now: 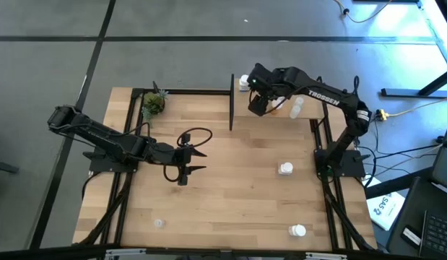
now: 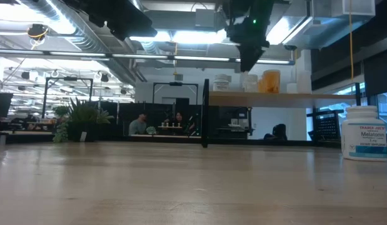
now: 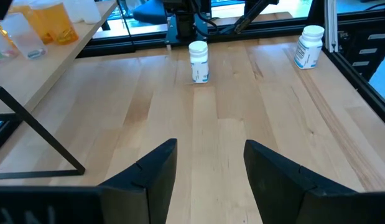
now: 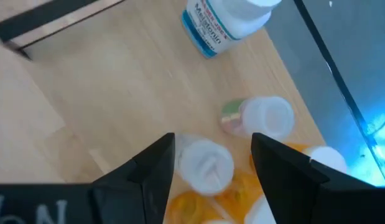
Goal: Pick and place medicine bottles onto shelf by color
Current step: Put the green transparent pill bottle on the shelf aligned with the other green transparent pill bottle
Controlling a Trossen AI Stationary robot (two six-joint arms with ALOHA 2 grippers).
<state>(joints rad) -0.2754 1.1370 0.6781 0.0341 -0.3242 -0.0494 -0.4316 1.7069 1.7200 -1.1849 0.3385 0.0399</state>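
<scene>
Right gripper (image 4: 211,165) is held over the raised light-wood shelf (image 2: 287,99), jaws parted and empty, above an orange white-capped pill bottle (image 4: 208,171). Left gripper (image 3: 209,171) is poised mid-table, parted, empty. White opaque bottles (image 1: 285,169) are seen on the wooden tabletop (image 1: 230,188).

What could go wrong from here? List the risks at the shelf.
1. The right gripper hangs open over tightly packed orange bottles on the shelf; a finger could catch a cap and tip one.
2. The clear bottle stands right beside them, so a nudge might topple it too, perhaps off the shelf's edge.
</scene>
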